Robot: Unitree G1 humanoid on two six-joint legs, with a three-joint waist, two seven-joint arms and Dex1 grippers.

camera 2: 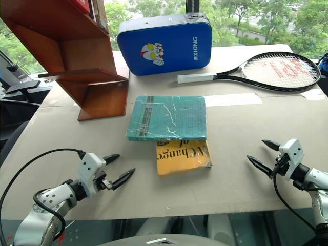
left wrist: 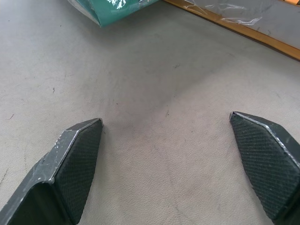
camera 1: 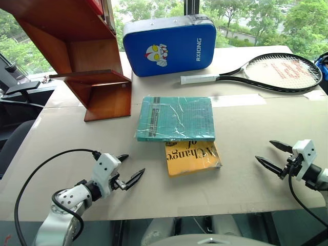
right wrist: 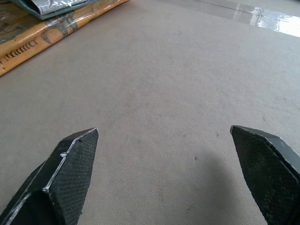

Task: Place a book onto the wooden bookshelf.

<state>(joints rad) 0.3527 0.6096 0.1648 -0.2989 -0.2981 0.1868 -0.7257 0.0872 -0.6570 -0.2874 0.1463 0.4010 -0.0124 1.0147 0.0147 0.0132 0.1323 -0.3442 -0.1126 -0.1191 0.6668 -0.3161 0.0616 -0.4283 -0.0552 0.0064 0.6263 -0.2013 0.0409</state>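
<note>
The teal-green book (camera 1: pixel 176 118) in shiny clear wrap lies flat at the middle of the table, resting partly on a yellow-orange book (camera 1: pixel 191 158). The wooden bookshelf (camera 1: pixel 77 56) stands at the far left corner, its lower board at table height. My left gripper (camera 1: pixel 128 169) hovers open near the front left, short of the books, nothing between its fingers (left wrist: pixel 75 164). My right gripper (camera 1: pixel 271 155) is open near the front right, also empty, with the yellow-orange book's corner (right wrist: pixel 28 37) a short way to its left.
A blue padded case (camera 1: pixel 169 46) with a cartoon face stands at the back behind the books. A black tennis racket (camera 1: pixel 266 72) lies at the back right. The table's front edge (camera 1: pixel 179 212) runs just behind both grippers.
</note>
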